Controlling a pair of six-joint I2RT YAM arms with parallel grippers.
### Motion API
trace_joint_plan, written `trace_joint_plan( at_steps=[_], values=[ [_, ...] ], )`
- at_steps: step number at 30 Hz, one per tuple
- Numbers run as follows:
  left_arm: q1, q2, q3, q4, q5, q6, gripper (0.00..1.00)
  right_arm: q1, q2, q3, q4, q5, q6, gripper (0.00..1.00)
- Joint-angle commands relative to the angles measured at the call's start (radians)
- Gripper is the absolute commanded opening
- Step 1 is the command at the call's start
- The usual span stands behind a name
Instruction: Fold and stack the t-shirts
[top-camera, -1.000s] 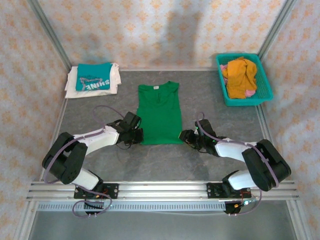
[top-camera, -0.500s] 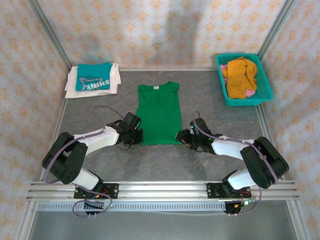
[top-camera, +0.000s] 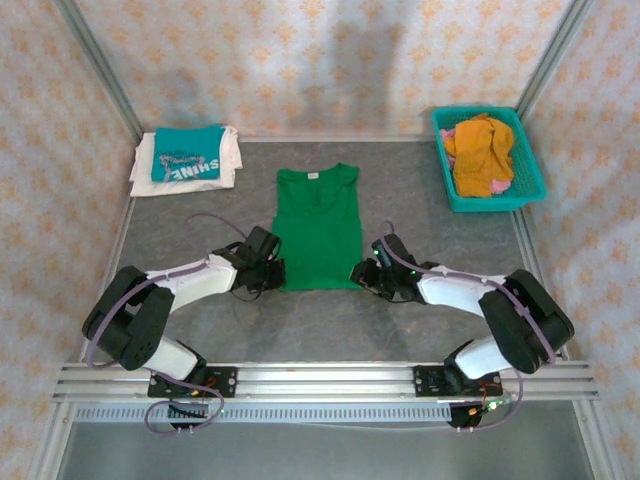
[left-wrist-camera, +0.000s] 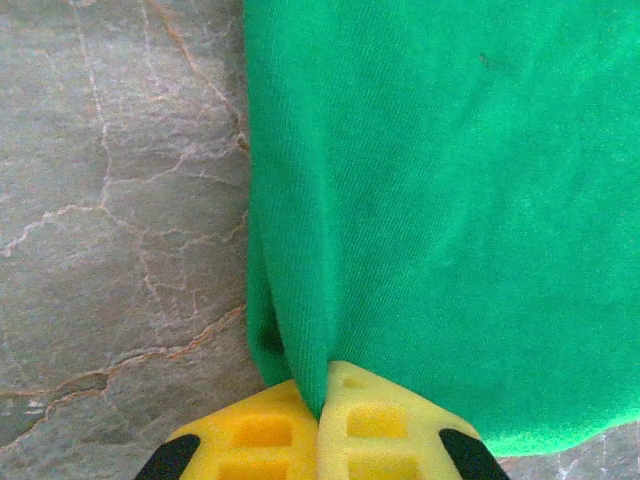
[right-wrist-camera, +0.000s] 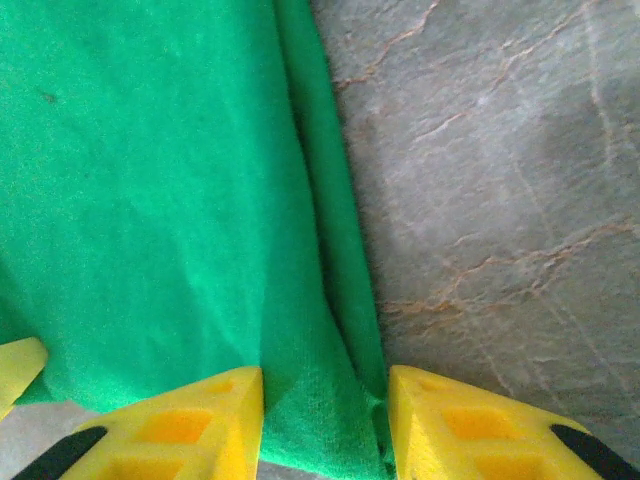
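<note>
Pinching green shirt (top-camera: 320, 225) at near-left hem corner, your left gripper (left-wrist-camera: 320, 390) was pressed together; your right gripper (right-wrist-camera: 325, 385) stood spread astride near-right corner. Shirt lay flat, middle of table (top-camera: 430, 200).

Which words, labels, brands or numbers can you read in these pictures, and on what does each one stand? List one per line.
"SHINE": white lettering on the teal t-shirt, upside down in the top view. This shirt lies on the white t-shirt.
Smaller white print next to that word: too blurred to read.
Neck label of the green t-shirt: too small to read.
</note>
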Motion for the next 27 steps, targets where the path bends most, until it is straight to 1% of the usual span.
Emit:
trace_joint_plan(
  at_steps=[1,4,7,11,15,18,20,23,27],
  values=[
    [-0.008,-0.024,-0.014,-0.002,-0.034,0.012,0.0,0.006,0.025,0.021,-0.027,0.026,0.003,0.37],
    [-0.008,-0.012,-0.012,0.005,-0.028,0.016,0.0,0.006,0.041,0.023,0.001,0.0,-0.005,0.28],
    [-0.008,-0.003,-0.009,0.002,-0.031,0.013,0.0,0.007,0.037,0.026,0.011,0.003,-0.004,0.1],
    [-0.008,-0.033,-0.012,-0.018,-0.042,0.008,0.0,0.006,-0.003,0.026,-0.013,0.022,-0.014,0.0],
    [-0.008,-0.085,-0.028,-0.046,-0.059,0.016,0.0,0.006,-0.052,0.012,-0.027,0.035,-0.036,0.0],
    [-0.007,-0.099,-0.045,-0.066,-0.033,0.044,0.0,0.006,-0.047,-0.004,-0.033,-0.023,-0.063,0.0],
    [-0.009,-0.103,-0.055,-0.093,-0.012,0.068,0.0,0.007,-0.072,-0.057,0.019,-0.064,-0.044,0.0],
    [-0.011,-0.149,-0.099,-0.123,0.01,0.076,0.0,0.012,-0.156,-0.129,0.027,-0.079,-0.023,0.0],
    [-0.032,-0.313,-0.158,-0.15,0.038,0.05,0.0,0.071,-0.315,-0.165,-0.089,-0.053,-0.034,0.0]
  ],
)
